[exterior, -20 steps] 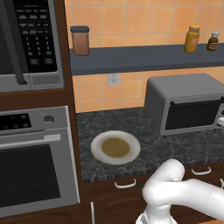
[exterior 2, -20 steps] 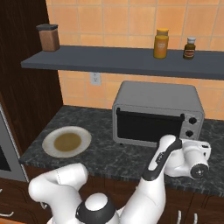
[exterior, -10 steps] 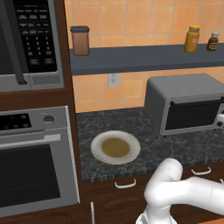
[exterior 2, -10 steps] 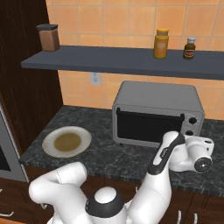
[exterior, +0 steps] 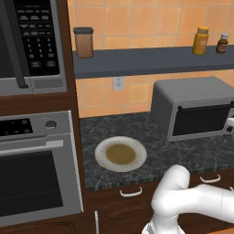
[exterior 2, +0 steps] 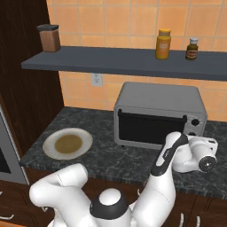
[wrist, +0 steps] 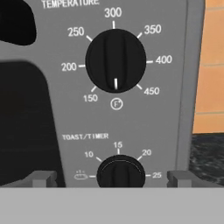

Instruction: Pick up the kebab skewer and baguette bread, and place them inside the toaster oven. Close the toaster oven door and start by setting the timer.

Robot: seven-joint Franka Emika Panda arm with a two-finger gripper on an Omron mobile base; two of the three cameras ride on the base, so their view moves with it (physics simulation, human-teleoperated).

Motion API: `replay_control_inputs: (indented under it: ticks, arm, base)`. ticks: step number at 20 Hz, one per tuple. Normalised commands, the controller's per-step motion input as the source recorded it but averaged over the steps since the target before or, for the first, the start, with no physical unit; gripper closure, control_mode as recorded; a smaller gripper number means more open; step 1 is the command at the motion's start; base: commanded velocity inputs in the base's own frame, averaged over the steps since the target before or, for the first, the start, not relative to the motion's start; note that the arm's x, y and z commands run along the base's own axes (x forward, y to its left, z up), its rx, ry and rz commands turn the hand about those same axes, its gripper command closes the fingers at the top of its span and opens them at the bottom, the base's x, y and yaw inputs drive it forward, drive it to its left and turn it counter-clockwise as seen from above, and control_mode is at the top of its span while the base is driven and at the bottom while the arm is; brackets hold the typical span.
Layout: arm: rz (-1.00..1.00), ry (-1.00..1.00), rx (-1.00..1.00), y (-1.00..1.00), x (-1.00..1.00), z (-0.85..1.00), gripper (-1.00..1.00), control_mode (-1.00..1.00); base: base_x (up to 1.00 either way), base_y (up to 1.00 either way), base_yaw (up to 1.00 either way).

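Toaster oven (exterior 2: 157, 113) — door (exterior 2: 151, 128) shut, inside hidden. Timer knob (wrist: 120, 173) cut off below. Gripper (wrist: 112, 179) spread wide, empty — tips barely showing.

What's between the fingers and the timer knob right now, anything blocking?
Nothing visible. In the hand view the timer knob sits directly ahead, framed between the two open fingers, below the temperature knob. The toaster oven door is shut.
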Motion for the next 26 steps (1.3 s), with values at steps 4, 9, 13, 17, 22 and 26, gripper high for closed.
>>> replay_control_inputs:
  ticks: [4, 9, 13, 17, 22, 26]
  arm:
    - [0.00, 0.00, 0.00, 0.00, 0.01, -0.01, -1.00, -1.00]
    - [0.00, 0.00, 0.00, 0.00, 0.03, -0.05, -1.00, -1.00]
    - [0.00, 0.00, 0.00, -0.01, 0.04, -0.03, -1.00, -1.00]
    - [0.00, 0.00, 0.00, -0.03, 0.03, 0.00, -1.00, -1.00]
    - [0.00, 0.00, 0.00, 0.00, 0.00, 0.00, -1.00, -1.00]
    - [0.00, 0.00, 0.00, 0.00, 0.00, 0.00, -1.00, -1.00]
  base:
    - [0.00, 0.00, 0.00]
    - [0.00, 0.00, 0.00]
    - [0.00, 0.00, 0.00]
    - [0.00, 0.00, 0.00]
    - [0.00, 0.00, 0.00]
    - [0.00, 0.00, 0.00]
